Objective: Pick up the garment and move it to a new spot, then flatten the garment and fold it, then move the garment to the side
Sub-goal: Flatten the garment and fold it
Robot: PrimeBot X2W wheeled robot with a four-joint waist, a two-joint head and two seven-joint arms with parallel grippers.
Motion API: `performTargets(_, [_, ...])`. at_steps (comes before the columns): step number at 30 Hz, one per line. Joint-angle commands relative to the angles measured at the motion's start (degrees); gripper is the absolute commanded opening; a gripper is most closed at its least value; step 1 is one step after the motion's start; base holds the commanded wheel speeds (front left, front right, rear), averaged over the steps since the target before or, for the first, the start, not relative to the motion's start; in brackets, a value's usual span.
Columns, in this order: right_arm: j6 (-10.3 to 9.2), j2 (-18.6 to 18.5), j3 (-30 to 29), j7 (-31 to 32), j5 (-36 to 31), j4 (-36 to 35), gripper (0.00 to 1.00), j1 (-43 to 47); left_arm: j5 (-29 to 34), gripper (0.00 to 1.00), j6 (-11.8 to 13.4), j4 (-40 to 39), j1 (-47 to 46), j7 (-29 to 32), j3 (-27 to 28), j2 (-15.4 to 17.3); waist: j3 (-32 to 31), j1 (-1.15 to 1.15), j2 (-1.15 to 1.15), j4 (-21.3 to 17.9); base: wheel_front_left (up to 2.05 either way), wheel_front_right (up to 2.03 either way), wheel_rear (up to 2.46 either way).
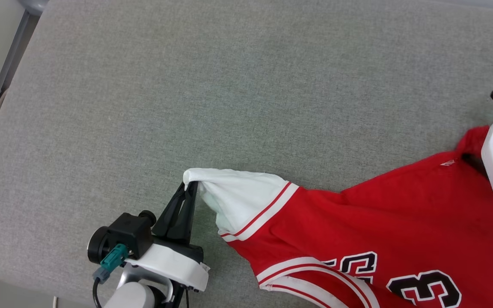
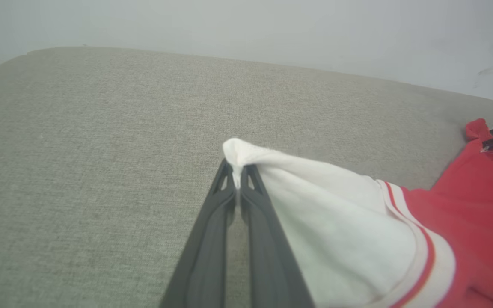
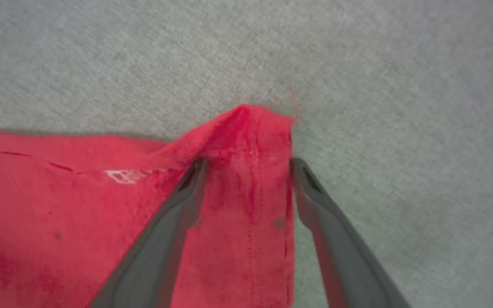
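Left gripper (image 1: 191,185) angled low over grey cushion (image 1: 144,85), jaws clamped on white sleeve tip of garment (image 1: 379,222); right gripper (image 3: 248,164) jaws apart, straddling its raised red corner.

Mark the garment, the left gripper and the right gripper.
garment (image 1: 357,214), head view, on its red body.
left gripper (image 2: 239,169), left wrist view, between fingertips shut on the white sleeve.
right gripper (image 3: 248,162), right wrist view, between open fingertips astride the red corner.

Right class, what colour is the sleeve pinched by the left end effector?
The soft red T-shirt's sleeve is white, with red-striped trim; clearest in the head view.
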Motion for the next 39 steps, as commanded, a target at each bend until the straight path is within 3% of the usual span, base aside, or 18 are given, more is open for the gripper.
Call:
performTargets(1, [-0.04,-0.1,2.7,-0.3,-0.4,2.5,1.00,-0.2,0.2,0.00,-0.4,0.4,-0.7,-0.4,0.1,-0.4,0.6,-0.01,0.00,0.5,0.00,0.00,0.00])
performTargets(5, [-0.03,-0.3,7.4,-1.0,1.3,6.6,1.00,2.1,0.5,0.00,-0.9,1.3,-1.2,-0.4,0.3,-1.0,0.7,-0.01,0.00,0.8,0.00,0.00,0.00])
performTargets(6, [-0.03,-0.4,8.0,-1.6,1.6,7.2,0.62,2.0,0.6,0.00,-1.0,1.5,-1.2,-0.4,0.4,-1.1,0.7,-0.01,0.00,0.7,0.00,0.00,0.00])
performTargets(7, [-0.03,-0.6,8.4,-3.0,1.8,7.5,0.00,1.6,0.6,0.00,-1.1,1.7,-1.1,-0.4,0.6,-1.1,0.6,-0.01,0.00,0.6,0.00,0.00,0.00])
performTargets(16, [-0.06,-0.7,10.2,-14.4,4.7,7.4,0.00,-3.7,1.0,0.00,-1.5,2.9,-0.1,-0.5,1.8,-1.0,-2.1,-0.01,0.00,-1.1,0.00,0.00,0.00])
performTargets(23, [-0.06,-2.3,11.9,-27.8,7.7,4.0,0.00,-3.6,2.0,0.00,-1.3,1.2,-0.1,-0.5,4.2,1.8,-8.6,-0.01,0.00,-4.4,0.00,0.00,0.00])
performTargets(31, [-0.06,-1.7,7.3,-35.9,8.4,-1.2,0.00,-1.2,2.9,0.00,-0.6,-4.3,-5.5,2.7,6.9,6.1,-13.5,-0.01,0.00,-7.6,0.00,0.00,0.00])
performTargets(39, [-0.06,0.9,-0.5,-38.3,5.8,-7.6,0.00,-2.0,4.6,0.00,-1.9,-8.1,-17.2,7.0,9.2,10.2,-15.0,-0.01,0.00,-10.3,0.00,0.00,0.00])
